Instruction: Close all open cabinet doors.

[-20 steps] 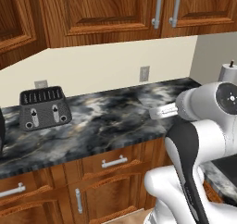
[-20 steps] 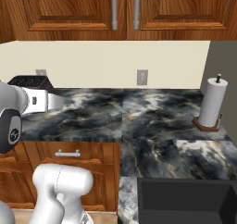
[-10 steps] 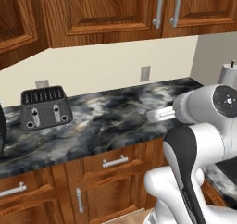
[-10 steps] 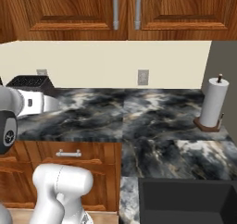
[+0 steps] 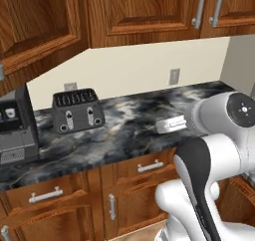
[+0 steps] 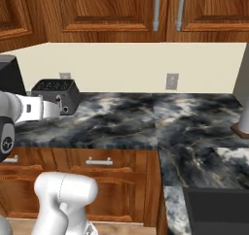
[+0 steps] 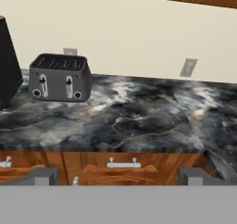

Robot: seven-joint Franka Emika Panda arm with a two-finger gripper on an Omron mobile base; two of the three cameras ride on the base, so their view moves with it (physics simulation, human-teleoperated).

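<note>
Above the marble counter (image 5: 124,130) in the left base view, the cabinet doors (image 5: 144,8) run along the top of the wall, reddish-brown with raised panels. Two grey bar handles (image 5: 199,8) hang side by side at the upper right, where that pair of doors lies flat and flush. At the far left another door (image 5: 35,31) slants toward the camera at an angle to the wall, so it seems to stand open. A dark toaster (image 5: 77,110) sits at the back of the counter, left of centre, near a black appliance (image 5: 17,125) at the left edge. A wall outlet (image 5: 174,76) is set in the cream backsplash to the right. Drawers (image 5: 149,168) with short silver pulls lie under the counter, and the white arm (image 5: 214,155) rises at the lower right.

From the right base view, the same two handles (image 6: 168,8) hang close together at top centre, their doors (image 6: 107,10) flush. The toaster (image 6: 56,95) stands at the left, partly behind the arm's forearm (image 6: 34,108). A dark sink (image 6: 219,209) lies at the lower right.

Along the bottom of the hand view the gripper (image 7: 118,177) shows its two fingertips (image 7: 41,176) far apart, jaws spread wide with nothing between them. Beyond lie the counter (image 7: 139,121), the toaster (image 7: 60,77) at the left and the outlet (image 7: 188,67) at the right.
</note>
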